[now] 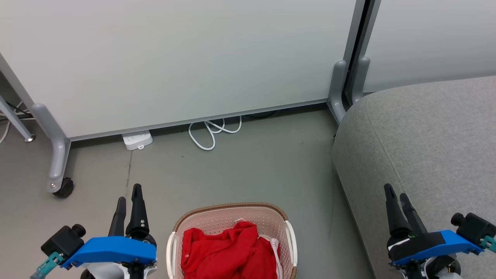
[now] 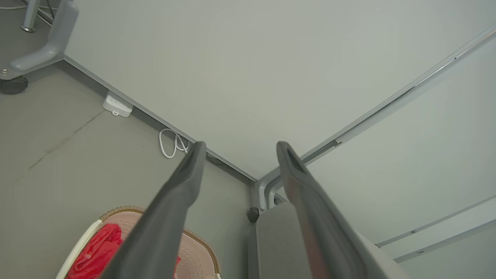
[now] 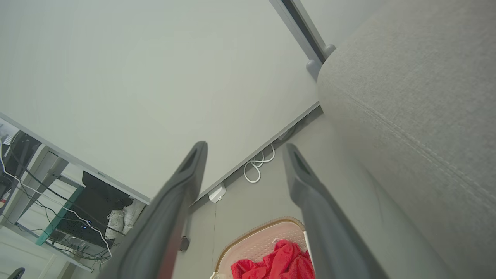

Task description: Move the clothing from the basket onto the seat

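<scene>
Both are hanging wide open, empty: left gripper (image 1: 129, 195), right gripper (image 1: 395, 192). Clothing (image 1: 224, 252) in basket (image 1: 232, 205) is lying just right of left gripper, the nearer.

Smooth grey floor (image 1: 252, 170) — carrying cream-white perforated plastic basket with brown woven rim (image 1: 217, 224), flat white power strip (image 1: 136, 140), looped white cable (image 1: 211, 133), large light grey fabric seat (image 1: 426, 147).

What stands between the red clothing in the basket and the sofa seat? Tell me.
Nothing visible, beyond the wall of the laundry basket around the red clothing. A strip of floor separates the basket from the grey sofa seat to its right.
</scene>
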